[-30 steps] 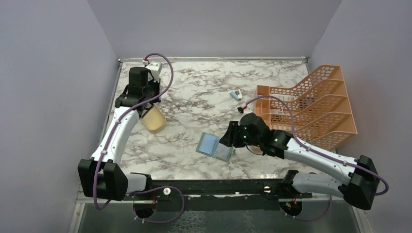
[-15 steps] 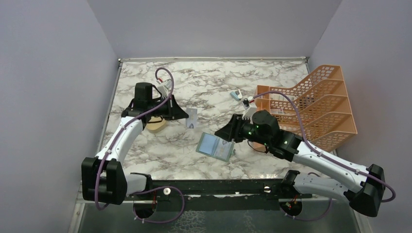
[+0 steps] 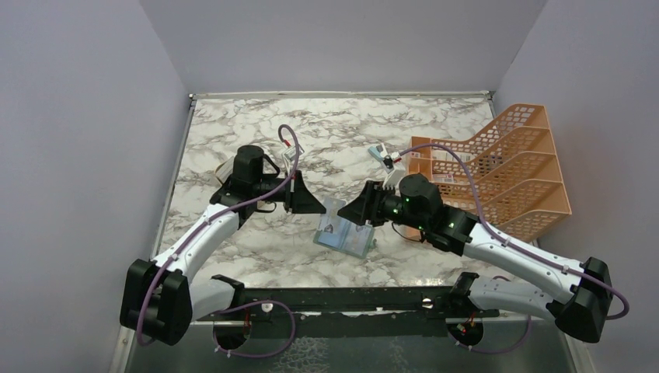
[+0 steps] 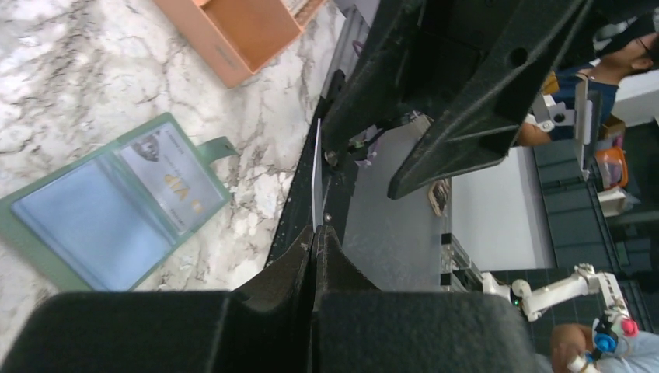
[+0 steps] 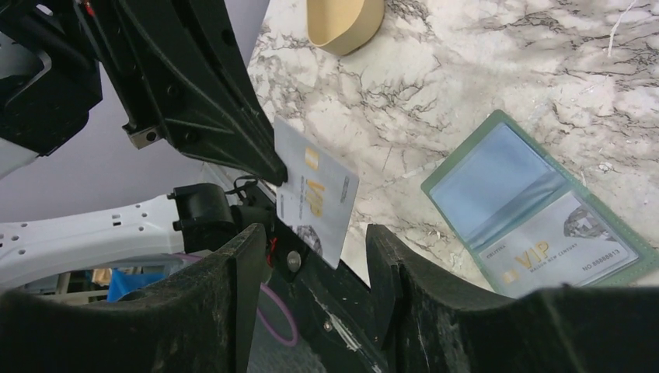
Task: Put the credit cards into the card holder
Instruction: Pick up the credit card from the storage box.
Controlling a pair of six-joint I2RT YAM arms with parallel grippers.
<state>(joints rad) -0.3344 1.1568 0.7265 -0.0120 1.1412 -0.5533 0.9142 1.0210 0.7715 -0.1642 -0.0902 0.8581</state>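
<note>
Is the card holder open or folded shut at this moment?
Open. The card holder lies spread flat on the marble table, both inner pockets facing up, with a VIP card tucked in one pocket.

The left gripper [image 3: 319, 208] and right gripper [image 3: 347, 214] meet almost tip to tip over the marble table [image 3: 264, 249]. A pale card [image 3: 334, 207] stands between them, at the left one's tip. Just nearer the bases lies the open wallet [image 3: 351, 243]. An orange rack [image 3: 505, 167] stands at the right, with a small blue-white gadget [image 3: 378, 152] near its far left corner.
</note>
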